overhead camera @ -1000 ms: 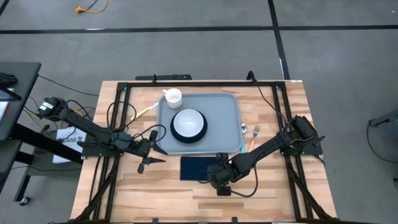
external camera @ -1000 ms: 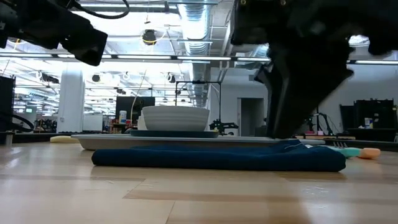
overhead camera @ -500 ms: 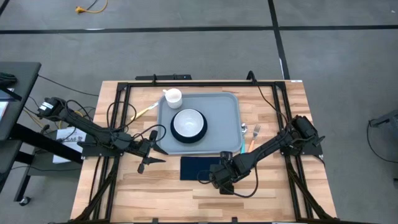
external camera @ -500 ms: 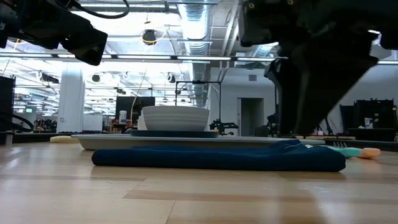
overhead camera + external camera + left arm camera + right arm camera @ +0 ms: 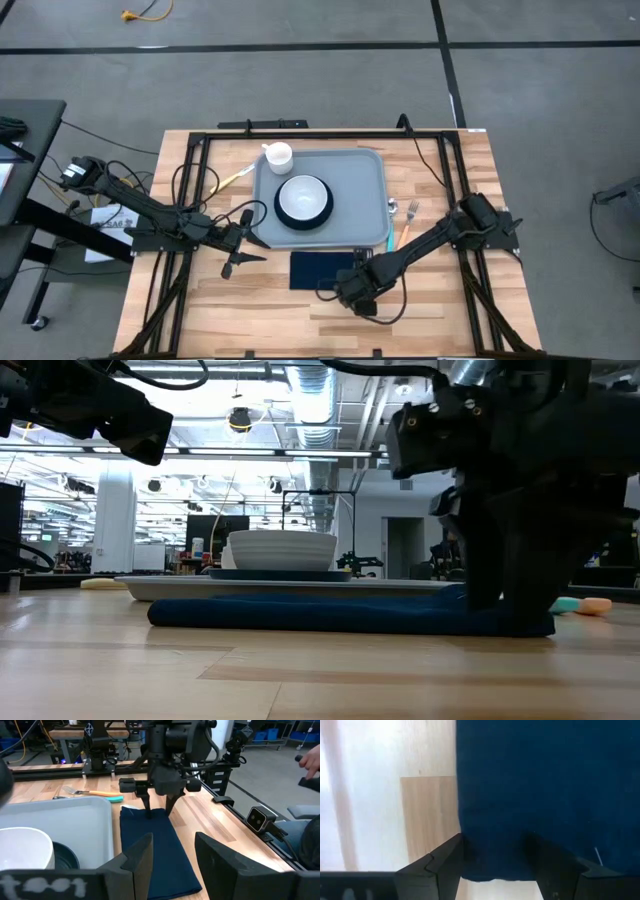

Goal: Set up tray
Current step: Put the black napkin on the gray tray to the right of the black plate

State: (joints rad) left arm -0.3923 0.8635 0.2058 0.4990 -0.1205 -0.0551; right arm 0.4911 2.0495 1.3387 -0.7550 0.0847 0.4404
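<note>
We see the tray (image 5: 372, 205) lying flat on the worktop, toward the far edge and about midway between the side edges. It carries a white bowl (image 5: 302, 197) on a dark plate, and a white cup (image 5: 278, 155) stands at its far left corner. A fork with an orange handle (image 5: 408, 222) lies on the wood just beside the tray's right rim.

Along the near rim of the tray lies a folded navy cloth (image 5: 318, 270). The right gripper (image 5: 156, 811) is down at the cloth's right end, its jaws parted and straddling the cloth's short edge, with the tips on or very close to the fabric; nothing is pinched yet, as far as we can judge. The left gripper (image 5: 243, 258) hangs over the worktop left of the tray, jaws open and empty.

We judge the main risk to be a poor pinch. The cloth is thin and flat, so the jaws may close on only its top layer, and then it would unfold or slip free when lifted. If the tips press too hard into the wood, they could drag the cloth and bunch it against the tray's rim. The cloth's far edge seems to touch or nearly touch that rim, so a sideways pull might nudge the tray and shift the bowl. The fork also lies near the right arm's sweep.
</note>
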